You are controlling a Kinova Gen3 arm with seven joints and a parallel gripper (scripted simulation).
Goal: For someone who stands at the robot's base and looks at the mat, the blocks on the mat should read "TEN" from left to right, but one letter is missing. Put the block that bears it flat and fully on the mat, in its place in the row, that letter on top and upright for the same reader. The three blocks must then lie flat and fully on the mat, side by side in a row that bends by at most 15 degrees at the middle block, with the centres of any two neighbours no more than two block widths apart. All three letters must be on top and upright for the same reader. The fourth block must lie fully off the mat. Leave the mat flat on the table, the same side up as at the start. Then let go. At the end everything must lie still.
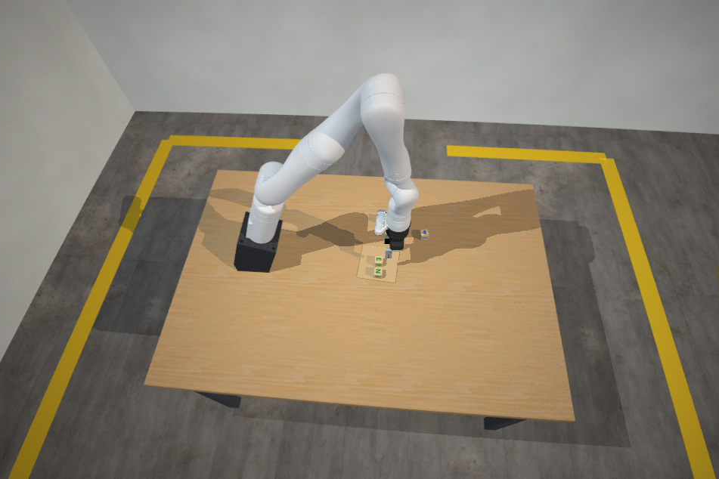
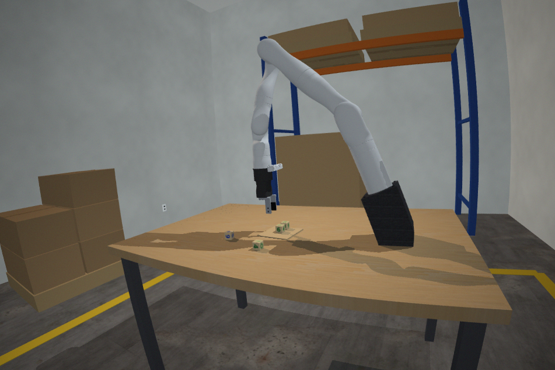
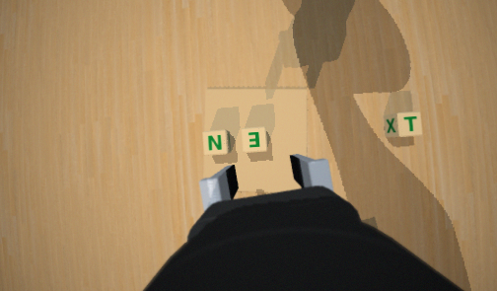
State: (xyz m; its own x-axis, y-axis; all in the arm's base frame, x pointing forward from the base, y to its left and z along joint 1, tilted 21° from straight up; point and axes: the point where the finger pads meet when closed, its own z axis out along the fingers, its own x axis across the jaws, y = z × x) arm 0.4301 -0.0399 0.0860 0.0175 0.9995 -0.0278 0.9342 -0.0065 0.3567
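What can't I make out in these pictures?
- Top letter of the T block in the top view: the arm covers that block.
- Undersides of the E block and N block: they face down in every view.
- Blue-marked block in the wrist view: hidden behind the gripper.

From the exterior view, E block (image 1: 378, 259) (image 2: 279, 228) (image 3: 254, 139) on mat (image 1: 390, 276) (image 2: 293, 234) (image 3: 288, 114), N block (image 1: 377, 271) (image 2: 285, 224) (image 3: 215, 142) just beyond, T block (image 2: 258, 245) (image 3: 409, 124) nearer, fourth block (image 1: 424, 234) (image 2: 229, 235) left.
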